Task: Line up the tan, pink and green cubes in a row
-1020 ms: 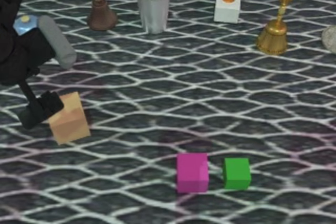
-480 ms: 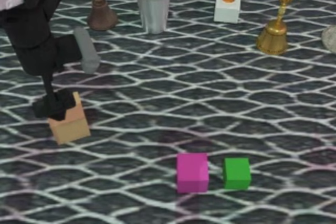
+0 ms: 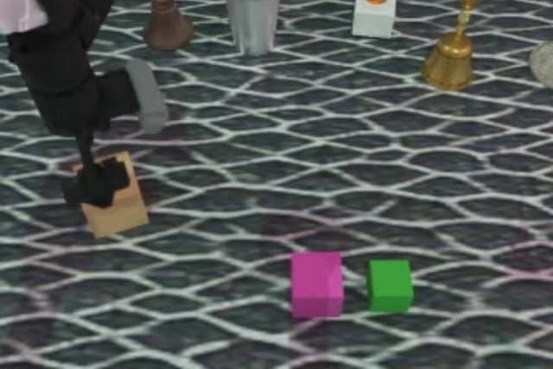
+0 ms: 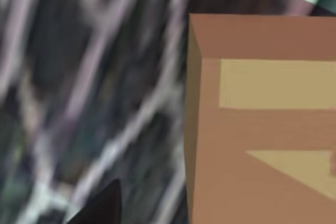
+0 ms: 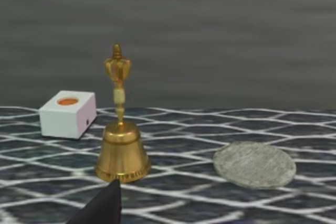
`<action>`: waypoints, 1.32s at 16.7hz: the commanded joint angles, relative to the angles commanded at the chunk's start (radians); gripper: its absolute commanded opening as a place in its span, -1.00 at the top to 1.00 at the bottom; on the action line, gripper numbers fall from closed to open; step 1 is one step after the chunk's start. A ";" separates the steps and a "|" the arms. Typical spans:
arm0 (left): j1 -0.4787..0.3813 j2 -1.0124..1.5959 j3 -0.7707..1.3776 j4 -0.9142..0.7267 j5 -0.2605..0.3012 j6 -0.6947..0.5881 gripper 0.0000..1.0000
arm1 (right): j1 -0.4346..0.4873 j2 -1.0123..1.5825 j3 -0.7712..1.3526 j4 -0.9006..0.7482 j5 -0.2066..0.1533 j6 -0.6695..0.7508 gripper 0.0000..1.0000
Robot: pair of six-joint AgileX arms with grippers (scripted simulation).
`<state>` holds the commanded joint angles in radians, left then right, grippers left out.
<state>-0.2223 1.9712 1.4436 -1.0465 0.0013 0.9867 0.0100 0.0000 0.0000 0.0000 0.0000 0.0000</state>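
Nearby, silver cup (image 3: 252,4) stands upright, contents hidden.

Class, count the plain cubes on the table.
3: light tan matte cube at left under the left pincer; magenta-pink cube and bright green cube front centre.

Tan cube (image 3: 117,205) sits at left; pink cube (image 3: 316,283) and green cube (image 3: 389,285) sit side by side.

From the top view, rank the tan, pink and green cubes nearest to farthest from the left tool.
1. Tan cube, table's left, directly under the left tool.
2. Pink cube, front centre.
3. Green cube, just right of the pink one.
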 joint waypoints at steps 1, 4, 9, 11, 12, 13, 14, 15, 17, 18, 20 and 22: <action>0.000 0.016 -0.024 0.043 0.000 0.000 -1.00 | 0.000 0.000 0.000 0.000 0.000 0.000 -1.00; 0.000 0.066 -0.103 0.181 0.000 0.001 -1.00 | 0.000 0.000 0.000 0.000 0.000 0.000 -1.00; 0.000 0.097 -0.149 0.250 0.001 0.002 -1.00 | 0.000 0.000 0.000 0.000 0.000 0.000 -1.00; 0.000 0.097 -0.149 0.250 0.001 0.002 -1.00 | 0.000 0.000 0.000 0.000 0.000 0.000 -1.00; 0.000 0.097 -0.149 0.250 0.001 0.002 -0.85 | 0.000 0.000 0.000 0.000 0.000 0.000 -1.00; 0.000 0.097 -0.149 0.250 0.001 0.002 -0.70 | 0.000 0.000 0.000 0.000 0.000 0.000 -1.00; 0.000 0.097 -0.149 0.250 0.001 0.002 -0.55 | 0.000 0.000 0.000 0.000 0.000 0.000 -1.00; 0.000 0.097 -0.149 0.250 0.001 0.002 -0.40 | 0.000 0.000 0.000 0.000 0.000 0.000 -1.00; 0.000 0.097 -0.149 0.250 0.001 0.002 -0.10 | 0.000 0.000 0.000 0.000 0.000 0.000 -1.00; 0.000 0.097 -0.149 0.250 0.001 0.002 0.06 | 0.000 0.000 0.000 0.000 0.000 0.000 -1.00; 0.000 0.097 -0.149 0.250 0.001 0.002 0.36 | 0.000 0.000 0.000 0.000 0.000 0.000 -1.00; 0.000 0.097 -0.149 0.250 0.001 0.002 0.66 | 0.000 0.000 0.000 0.000 0.000 0.000 -1.00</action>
<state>-0.2225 2.0684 1.2943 -0.7967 0.0019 0.9883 0.0100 0.0000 0.0000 0.0000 0.0000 0.0000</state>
